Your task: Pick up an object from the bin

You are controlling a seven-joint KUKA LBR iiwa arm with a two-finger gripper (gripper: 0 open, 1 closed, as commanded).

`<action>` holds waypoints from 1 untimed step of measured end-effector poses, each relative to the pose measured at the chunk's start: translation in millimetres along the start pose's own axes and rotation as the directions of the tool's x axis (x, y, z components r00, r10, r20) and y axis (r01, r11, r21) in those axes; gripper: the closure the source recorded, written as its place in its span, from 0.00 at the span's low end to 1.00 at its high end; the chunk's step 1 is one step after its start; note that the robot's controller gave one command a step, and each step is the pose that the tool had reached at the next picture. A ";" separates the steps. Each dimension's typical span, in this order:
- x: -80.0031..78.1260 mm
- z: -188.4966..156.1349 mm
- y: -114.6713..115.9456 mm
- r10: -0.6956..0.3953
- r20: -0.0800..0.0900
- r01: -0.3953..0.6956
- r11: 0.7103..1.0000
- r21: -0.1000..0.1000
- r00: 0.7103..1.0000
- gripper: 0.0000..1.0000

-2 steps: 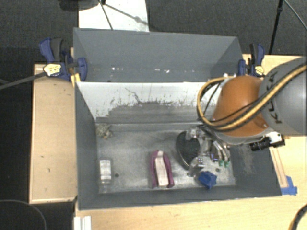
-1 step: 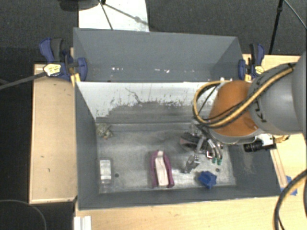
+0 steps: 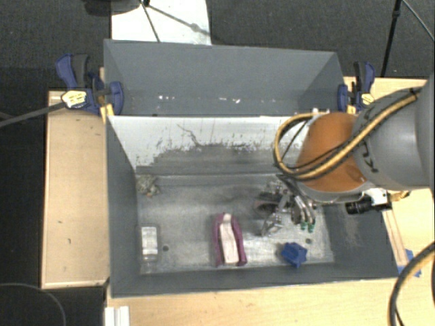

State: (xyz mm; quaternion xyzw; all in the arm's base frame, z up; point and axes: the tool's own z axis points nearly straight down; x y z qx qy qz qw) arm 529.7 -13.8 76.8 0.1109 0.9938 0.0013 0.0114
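My gripper (image 3: 275,216) hangs low over the right part of the bin floor, its dark metal fingers pointing left and down under the orange cover. Just below and right of it lies a small blue block (image 3: 293,254) near the front wall. To its left a purple and white packet (image 3: 229,241) lies lengthwise on the floor, apart from the fingers. I see nothing between the fingers.
A small clear plastic piece (image 3: 149,242) lies at the front left of the bin. A little crumpled brownish scrap (image 3: 145,185) sits at the back left corner. The arm and its cables cover the bin's right side.
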 end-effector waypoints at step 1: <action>-13.9 -154.0 5.4 -0.019 -0.015 0.019 1.000 0.003 1.000 1.00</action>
